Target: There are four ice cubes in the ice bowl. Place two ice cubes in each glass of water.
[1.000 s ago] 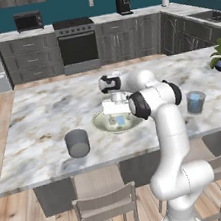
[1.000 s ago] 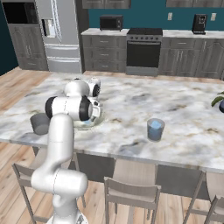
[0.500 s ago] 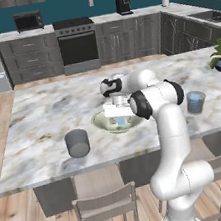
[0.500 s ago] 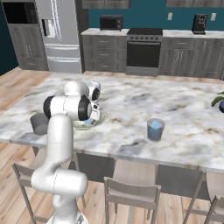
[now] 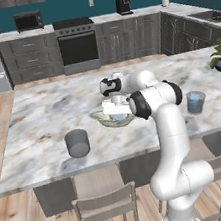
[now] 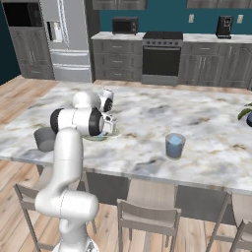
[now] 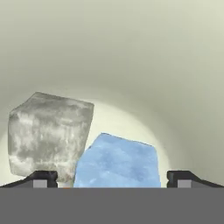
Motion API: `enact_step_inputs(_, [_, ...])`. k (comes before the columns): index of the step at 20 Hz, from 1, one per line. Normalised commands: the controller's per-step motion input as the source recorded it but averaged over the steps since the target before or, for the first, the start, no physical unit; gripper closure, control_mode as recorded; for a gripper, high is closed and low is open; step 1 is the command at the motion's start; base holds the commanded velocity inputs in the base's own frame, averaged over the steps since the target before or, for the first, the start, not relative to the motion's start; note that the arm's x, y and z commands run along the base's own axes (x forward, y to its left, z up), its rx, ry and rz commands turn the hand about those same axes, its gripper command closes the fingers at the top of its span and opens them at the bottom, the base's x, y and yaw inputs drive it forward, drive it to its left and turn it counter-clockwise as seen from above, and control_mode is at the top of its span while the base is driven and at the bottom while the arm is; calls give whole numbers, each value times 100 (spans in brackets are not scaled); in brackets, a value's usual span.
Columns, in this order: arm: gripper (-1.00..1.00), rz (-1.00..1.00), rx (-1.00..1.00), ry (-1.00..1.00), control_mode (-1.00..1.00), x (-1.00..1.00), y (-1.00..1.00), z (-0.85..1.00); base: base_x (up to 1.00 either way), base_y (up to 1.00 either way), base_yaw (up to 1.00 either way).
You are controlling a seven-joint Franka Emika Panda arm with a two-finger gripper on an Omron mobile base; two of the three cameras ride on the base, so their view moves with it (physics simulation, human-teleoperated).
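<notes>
The marble surface (image 5: 42, 113) carries the ice bowl (image 5: 115, 118) near its middle, with one glass of water (image 5: 77, 143) toward the arm's left front edge and the other (image 5: 196, 102) well apart to the right. The pincer (image 7: 112, 178) is lowered into the bowl; its fingertips (image 7: 41, 178) stand wide apart, released, gripping nothing. Between them sits a pale-blue ice cube (image 7: 118, 162), touching a greyer cube (image 7: 48, 135) that leans at its side, both on the bowl's pale floor. The base views show both tumblers and the bowl's rim (image 6: 101, 137) under the hand, while the hand view shows the cubes and the spread tips.
</notes>
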Motion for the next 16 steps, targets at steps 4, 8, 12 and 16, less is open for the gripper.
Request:
enact_step_inputs(4, [100, 0, 0, -4, -100, 0, 0, 0, 0, 0, 0])
enact_step_inputs(8, [100, 0, 0, -3, -100, -12, 0, 0, 0, 0, 0])
enact_step_inputs(12, [100, 0, 0, -5, -100, -28, 1, 24, 0, 0, 0])
enact_step_inputs(16, [100, 0, 0, -13, -100, -36, 28, 66, 0, 0, 0])
